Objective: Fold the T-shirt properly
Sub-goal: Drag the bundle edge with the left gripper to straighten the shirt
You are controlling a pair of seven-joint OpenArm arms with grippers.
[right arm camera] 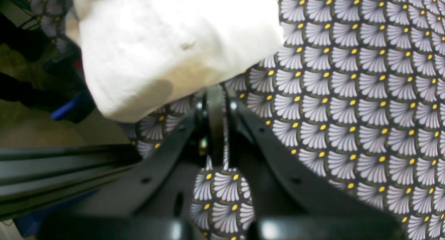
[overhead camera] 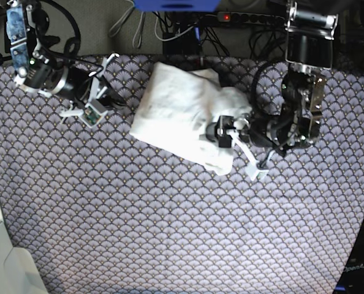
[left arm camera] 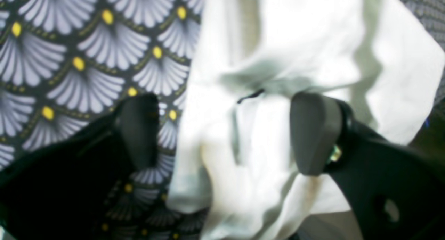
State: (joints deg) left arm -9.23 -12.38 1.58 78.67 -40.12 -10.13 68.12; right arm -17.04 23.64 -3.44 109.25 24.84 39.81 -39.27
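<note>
text: none readable | labels: none | numbers: none

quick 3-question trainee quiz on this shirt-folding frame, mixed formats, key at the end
1. True or false: the T-shirt lies spread out flat, sleeves extended.
2. Which claw has its jaws apart? A) left claw B) right claw
3. Fill in: the shirt rests on a cloth printed with a ____ pattern.

Key: 1 false, it is a bunched, partly folded bundle; 2 A, with shirt fabric between its jaws; 3 fan (scallop).
</note>
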